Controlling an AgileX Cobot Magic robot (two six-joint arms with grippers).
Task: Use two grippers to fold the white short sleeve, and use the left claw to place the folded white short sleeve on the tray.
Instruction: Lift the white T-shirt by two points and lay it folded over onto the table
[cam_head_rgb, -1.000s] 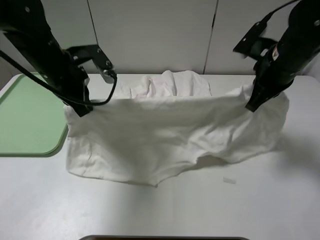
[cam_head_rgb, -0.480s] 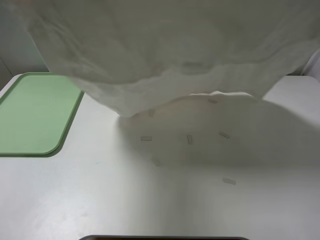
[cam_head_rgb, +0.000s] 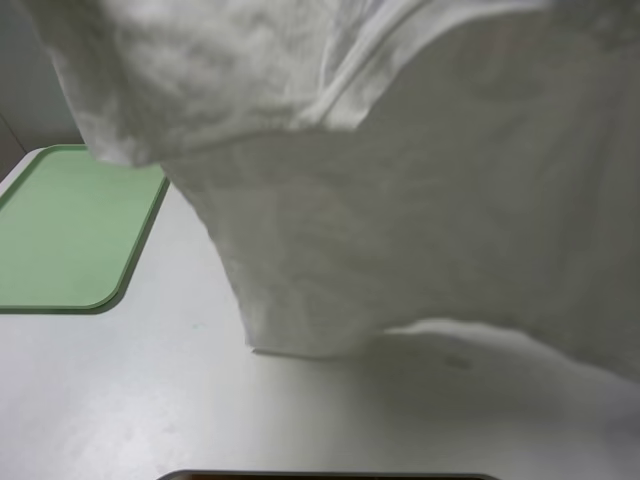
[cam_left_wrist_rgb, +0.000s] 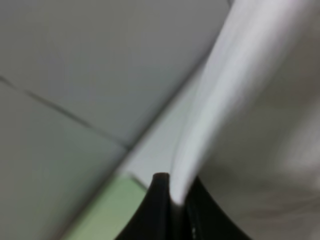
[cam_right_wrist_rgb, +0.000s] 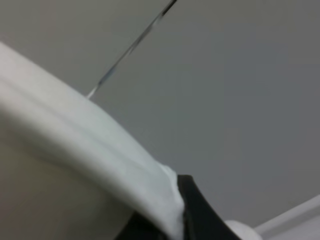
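Just beside the light green tray (cam_head_rgb: 60, 230), the white short sleeve (cam_head_rgb: 430, 200) hangs in the air close to the high camera, a broad wrinkled sheet of off-white cloth that fills most of that view and hides both arms from it. A thick rolled fold crosses the upper part of the cloth, and one bulging corner of the garment overlaps the tray's far corner as seen from above. The lowest hanging edge comes down near the white table (cam_head_rgb: 150, 410) on the side of the tray nearer the table's middle; whether that edge touches the surface cannot be told. The tray itself lies flat on the table with nothing visible on it. In the left wrist view, the left gripper (cam_left_wrist_rgb: 176, 197) has its black jaws drawn tight together on an edge of the shirt, the cloth rising out of the narrow slit between them, with a blurred strip of the green tray below. In the right wrist view, the right gripper (cam_right_wrist_rgb: 172, 215) is likewise clamped on a bunched, hemmed edge of the shirt, its jaws closed against the fabric, grey wall panels (cam_right_wrist_rgb: 225, 100) behind it.
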